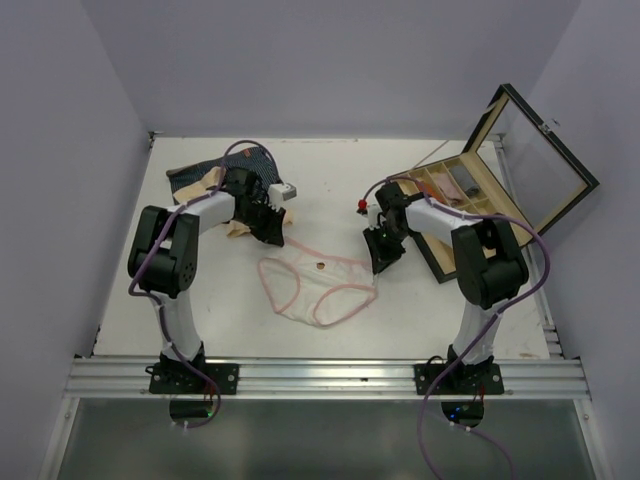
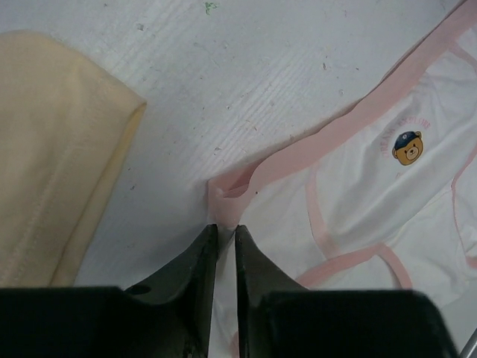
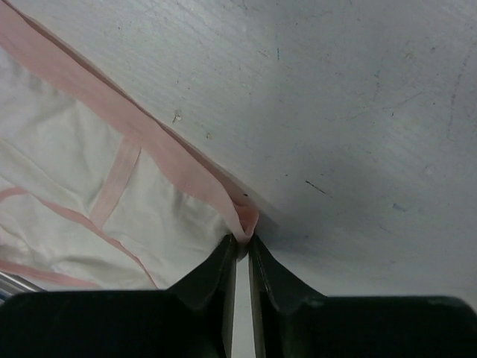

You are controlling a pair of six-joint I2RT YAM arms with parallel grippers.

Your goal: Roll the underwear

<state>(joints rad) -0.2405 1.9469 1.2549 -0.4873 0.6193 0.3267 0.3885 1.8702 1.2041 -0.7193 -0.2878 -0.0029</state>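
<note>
The pink-and-white underwear [image 1: 318, 288] lies spread flat mid-table, waistband toward the far side, a small bear print [image 2: 407, 147] on its front. My left gripper [image 2: 226, 228] is shut on the left corner of the pink waistband, and cloth shows between its fingers. At the opposite waistband corner my right gripper [image 3: 243, 240] pinches the bunched pink trim of the underwear [image 3: 67, 164]. From above, the left gripper [image 1: 275, 240] and right gripper [image 1: 381, 262] stand at the garment's two upper corners. Beige underwear [image 2: 52, 164] lies just left of the left gripper. Navy striped underwear [image 1: 192, 172] is at the back left.
A compartmented wooden box [image 1: 470, 200] with its glass lid [image 1: 545, 160] raised stands at the back right, close behind the right arm. Purple walls enclose the table on three sides. A metal rail [image 1: 330, 378] runs along the near edge.
</note>
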